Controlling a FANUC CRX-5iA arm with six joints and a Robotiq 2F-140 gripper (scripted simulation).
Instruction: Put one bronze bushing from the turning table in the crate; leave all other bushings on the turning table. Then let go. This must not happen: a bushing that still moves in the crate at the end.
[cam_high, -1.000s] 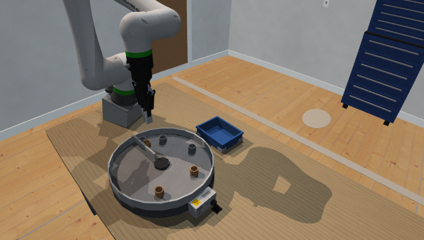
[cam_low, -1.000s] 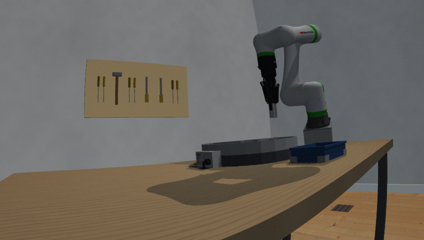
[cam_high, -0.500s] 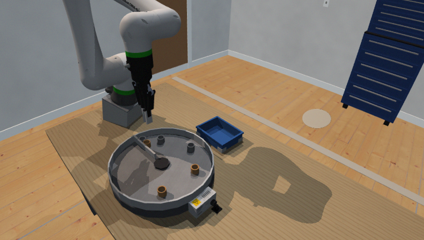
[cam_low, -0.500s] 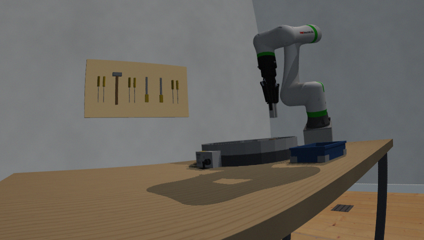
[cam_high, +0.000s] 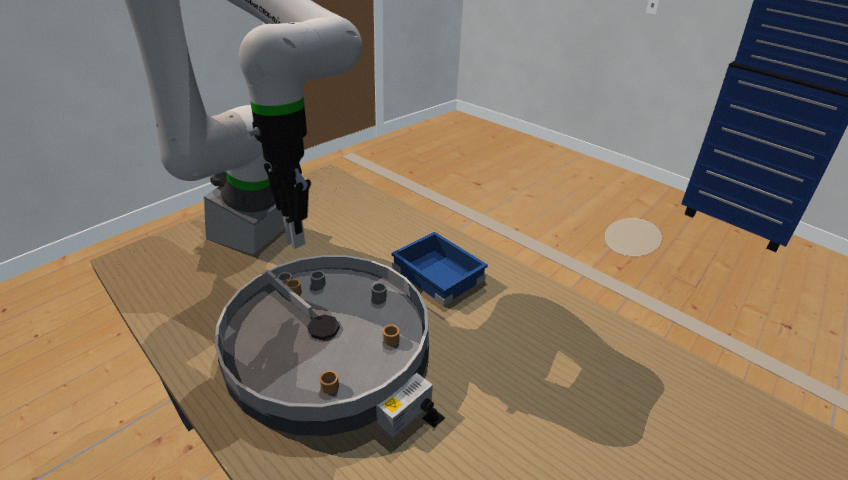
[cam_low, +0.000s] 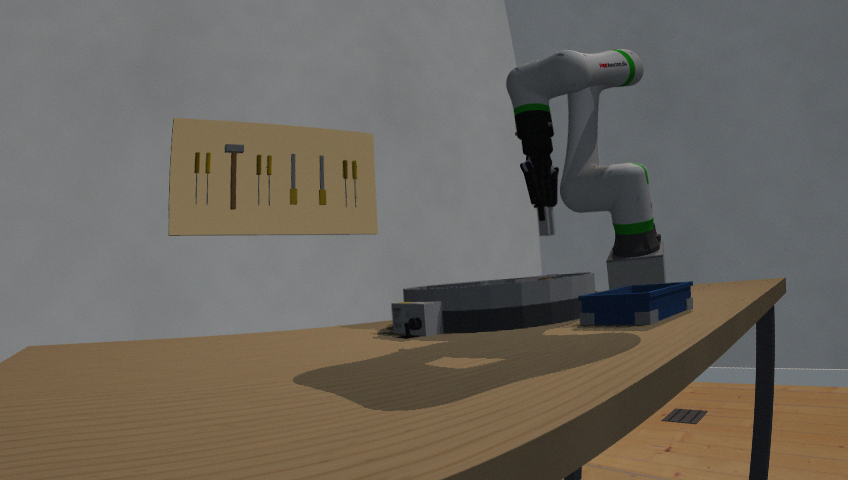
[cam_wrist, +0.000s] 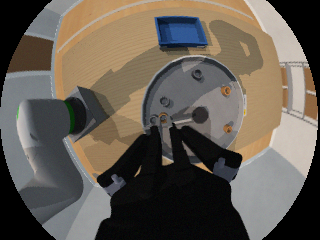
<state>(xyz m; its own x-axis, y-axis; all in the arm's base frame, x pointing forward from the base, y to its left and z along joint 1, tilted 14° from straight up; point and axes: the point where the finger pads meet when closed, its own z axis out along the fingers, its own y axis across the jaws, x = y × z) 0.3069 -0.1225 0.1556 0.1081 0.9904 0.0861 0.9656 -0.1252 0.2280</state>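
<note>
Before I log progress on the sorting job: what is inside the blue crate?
Nothing shows inside the blue crate: the top view sees only its bare blue floor. Its near inner wall is hidden. Three bronze bushings sit on the turning table.
</note>
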